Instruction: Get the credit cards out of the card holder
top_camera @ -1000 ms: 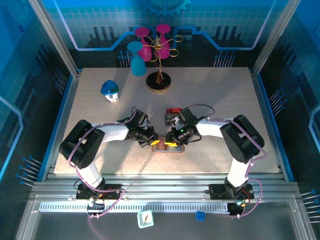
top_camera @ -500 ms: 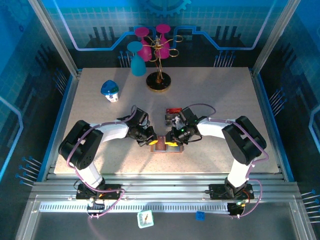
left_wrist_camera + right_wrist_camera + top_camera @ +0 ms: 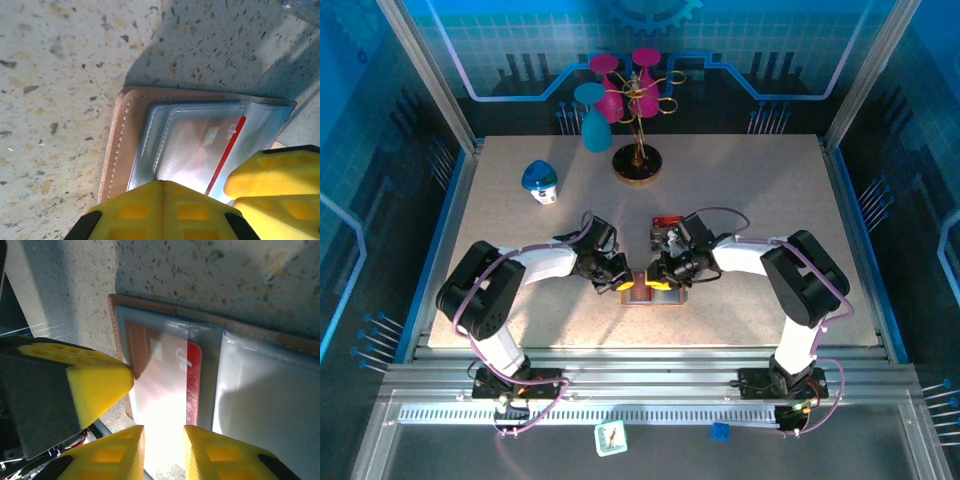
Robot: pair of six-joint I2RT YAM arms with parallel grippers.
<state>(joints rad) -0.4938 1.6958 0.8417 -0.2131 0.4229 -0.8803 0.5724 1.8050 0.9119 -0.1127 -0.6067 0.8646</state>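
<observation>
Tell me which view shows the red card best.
Right wrist: the red rectangular credit card faces it through the clear sleeve, chip visible. Left wrist catches glare and a red edge; top external renders the salmon-brown leather wallet too small to tell.

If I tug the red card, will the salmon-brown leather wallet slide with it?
Likely yes: the thin salmon-brown leather wallet lies flat on the smooth speckled table and looks light enough to drag. The red card looks stiff; its glossy clear pocket probably lets it slip.
</observation>
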